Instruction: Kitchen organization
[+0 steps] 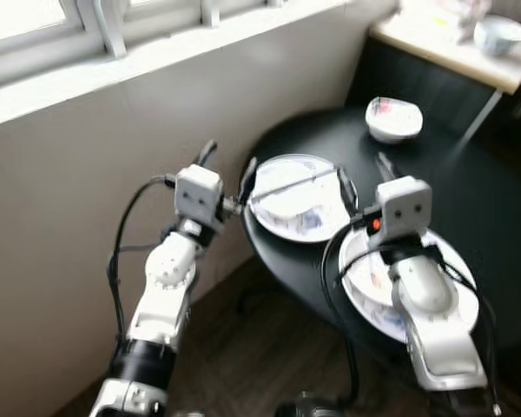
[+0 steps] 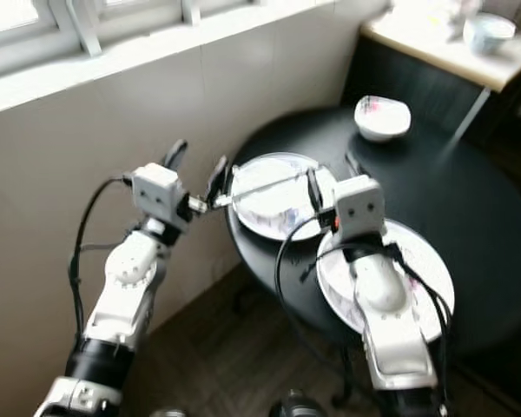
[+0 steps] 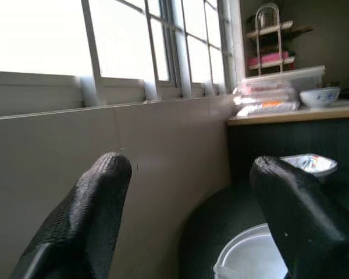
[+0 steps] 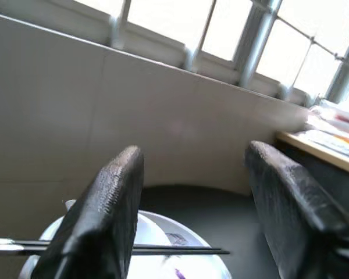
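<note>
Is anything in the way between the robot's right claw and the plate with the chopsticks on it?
No, nothing visible. The right gripper hangs open above the black table, right at the plate edge, and the chopsticks lie just beyond its fingers.

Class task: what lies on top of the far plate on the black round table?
A pair of chopsticks lies across the far plate. Any food beneath is too blurred to tell.
</note>
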### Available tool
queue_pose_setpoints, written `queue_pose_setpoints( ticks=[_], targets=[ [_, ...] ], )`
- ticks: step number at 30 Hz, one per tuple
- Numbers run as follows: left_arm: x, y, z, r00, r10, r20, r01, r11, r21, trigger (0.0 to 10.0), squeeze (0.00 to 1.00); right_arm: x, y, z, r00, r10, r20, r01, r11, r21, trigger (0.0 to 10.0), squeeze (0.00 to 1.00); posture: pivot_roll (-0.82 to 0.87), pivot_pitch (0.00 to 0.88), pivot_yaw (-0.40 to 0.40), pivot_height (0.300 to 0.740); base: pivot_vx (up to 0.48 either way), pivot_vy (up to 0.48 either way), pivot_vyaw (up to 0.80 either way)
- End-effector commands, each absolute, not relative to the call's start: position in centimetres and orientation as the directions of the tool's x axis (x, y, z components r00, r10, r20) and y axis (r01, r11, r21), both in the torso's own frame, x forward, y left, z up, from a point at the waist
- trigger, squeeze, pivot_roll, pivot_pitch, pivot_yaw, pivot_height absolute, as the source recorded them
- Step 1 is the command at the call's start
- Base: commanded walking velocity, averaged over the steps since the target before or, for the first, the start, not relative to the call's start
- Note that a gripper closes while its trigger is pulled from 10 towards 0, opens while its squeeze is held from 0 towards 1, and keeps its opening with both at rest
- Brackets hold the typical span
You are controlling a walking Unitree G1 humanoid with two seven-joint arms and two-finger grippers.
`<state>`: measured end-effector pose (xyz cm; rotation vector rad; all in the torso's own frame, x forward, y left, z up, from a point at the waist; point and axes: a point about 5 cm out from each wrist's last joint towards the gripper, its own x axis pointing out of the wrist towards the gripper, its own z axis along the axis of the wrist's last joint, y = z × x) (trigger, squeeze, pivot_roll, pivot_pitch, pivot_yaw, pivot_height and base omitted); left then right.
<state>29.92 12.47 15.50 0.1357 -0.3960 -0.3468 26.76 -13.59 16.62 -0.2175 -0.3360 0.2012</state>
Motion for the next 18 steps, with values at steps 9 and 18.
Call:
queue_pose_setpoints(
  ticks=[9,18],
  targets=[
    [29.8,12.3,15.4,0.865,-0.357,0.352,0.305,0.932,0.197,10.0,0.00,26.8,-14.3,16.6,0.932,0.200,0.301,-0.122,0.958,-0.258,10.0,0.00,0.04,0.000,-0.035,0.740,0.000,0.000,0.00],
    [29.9,12.3,15.3,0.867,-0.355,0.350,0.303,0.933,0.195,10.0,0.00,27.3,-15.7,15.6,0.967,0.127,0.220,-0.067,0.963,-0.261,10.0,0.00,0.04,0.000,-0.037,0.740,0.000,0.000,0.00]
  ],
)
